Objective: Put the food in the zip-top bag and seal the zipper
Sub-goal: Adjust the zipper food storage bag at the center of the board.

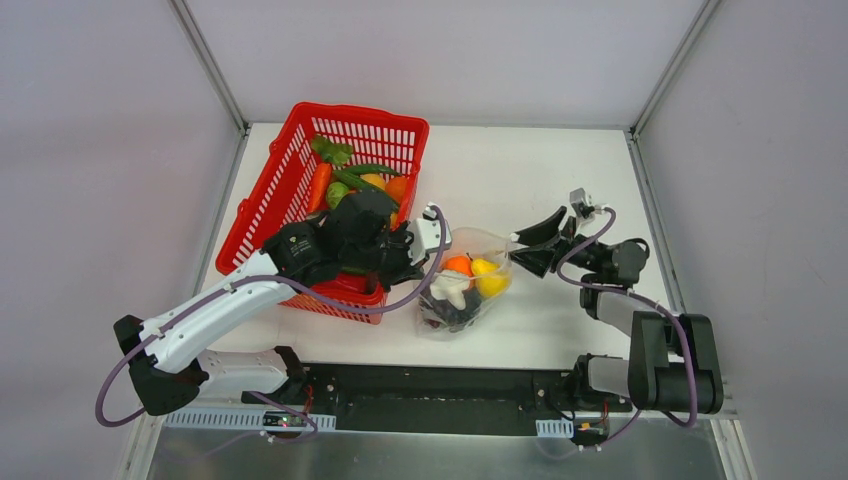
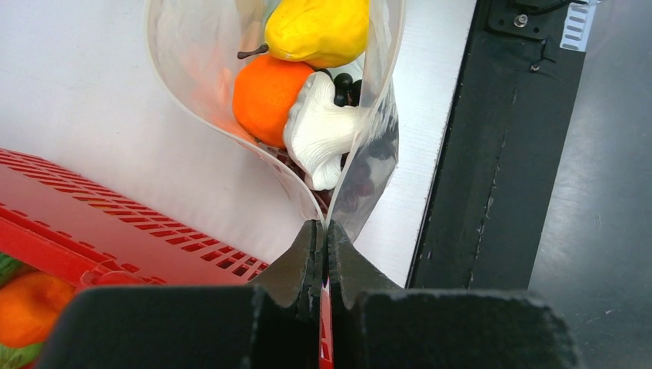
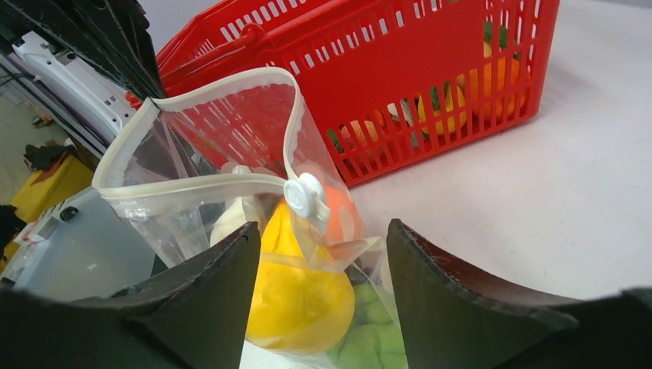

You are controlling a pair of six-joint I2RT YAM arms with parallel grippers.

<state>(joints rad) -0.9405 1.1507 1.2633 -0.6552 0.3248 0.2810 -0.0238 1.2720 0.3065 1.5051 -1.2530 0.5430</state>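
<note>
Grip first: left gripper pinched fully shut on one corner of the zip-top bag at its mouth, that end lifted off the table. Just beyond, right gripper spread wide, holding nothing, one finger either side of the bag's other end and of the white slider on the zipper. Mouth gaping in a loop between the two, zipper unsealed. Inside, packed together: pear, orange ball, garlic, grapes, green pieces at the bottom. Bag on the table between the two arms, close by the near side of the red basket; touching or not, cannot tell. Farther back, more food in the basket, not yet bagged

Risks, judged from here: closing beside the slider rather than on it, thanks to the floppy, crinkly edge; dragging the whole bag instead of running the slider, given only a one-corner pinch opposite; slack plastic bunching under the slider and jamming it; pear riding high near the mouth and blocking the seal; tipping and spilling on any loosening of the left pinch
</note>
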